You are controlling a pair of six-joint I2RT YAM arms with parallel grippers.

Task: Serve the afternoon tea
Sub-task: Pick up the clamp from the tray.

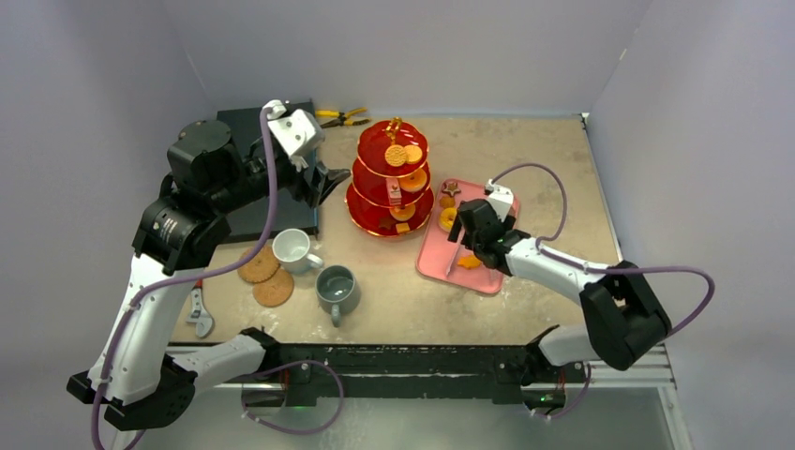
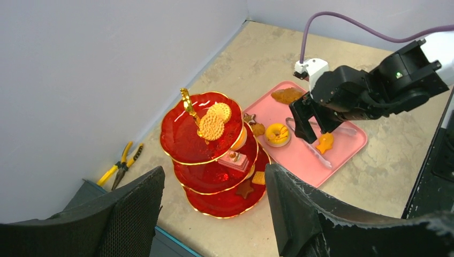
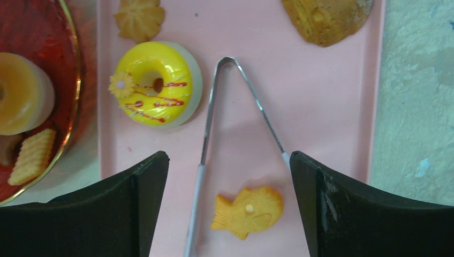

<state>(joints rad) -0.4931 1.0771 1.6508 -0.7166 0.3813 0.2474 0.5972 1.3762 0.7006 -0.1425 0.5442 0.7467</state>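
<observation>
The red three-tier stand [image 1: 392,178] with gold handle holds several biscuits; it also shows in the left wrist view [image 2: 209,155]. A pink tray [image 1: 433,258] right of it carries a yellow donut [image 3: 155,83], a fish-shaped biscuit [image 3: 247,210], a brown pastry [image 3: 327,19], a flower cookie [image 3: 140,19] and metal tongs [image 3: 209,123]. My right gripper [image 3: 227,193] is open just above the tray, straddling the tongs and fish biscuit. My left gripper [image 2: 214,203] is open and empty, raised left of the stand. A white mug [image 1: 292,248], grey mug [image 1: 337,289] and two cork coasters [image 1: 265,275] sit front left.
Yellow-handled pliers [image 1: 342,117] lie at the back by the wall. A dark slab [image 1: 253,169] lies under the left arm. A wrench [image 1: 200,314] lies at the table's left front edge.
</observation>
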